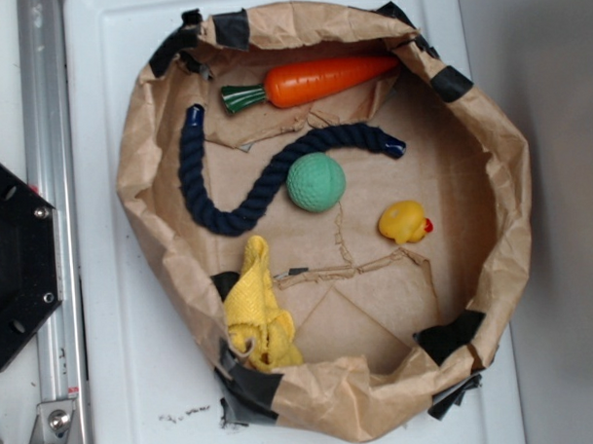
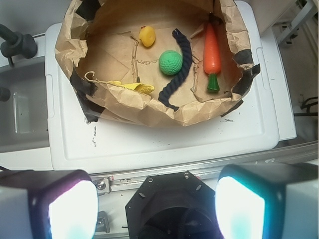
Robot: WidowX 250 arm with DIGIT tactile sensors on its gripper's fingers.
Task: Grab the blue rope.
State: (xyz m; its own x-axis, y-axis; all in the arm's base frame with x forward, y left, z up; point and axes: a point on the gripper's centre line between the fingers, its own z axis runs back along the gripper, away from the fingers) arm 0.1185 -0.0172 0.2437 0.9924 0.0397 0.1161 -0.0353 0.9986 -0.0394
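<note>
Inside the paper bag (image 1: 509, 176), I see the blue rope (image 1: 239, 190) curving beside the green ball (image 1: 316, 181), below the carrot (image 1: 321, 81). My end effector (image 2: 157, 208) hangs spread wide, well short of it, holding nothing.

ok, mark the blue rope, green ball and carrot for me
blue rope (image 1: 240, 216), exterior view, bottom of its lower curve.
green ball (image 1: 316, 181), exterior view, centre of the ball.
carrot (image 1: 330, 79), exterior view, middle of the orange body.
</note>
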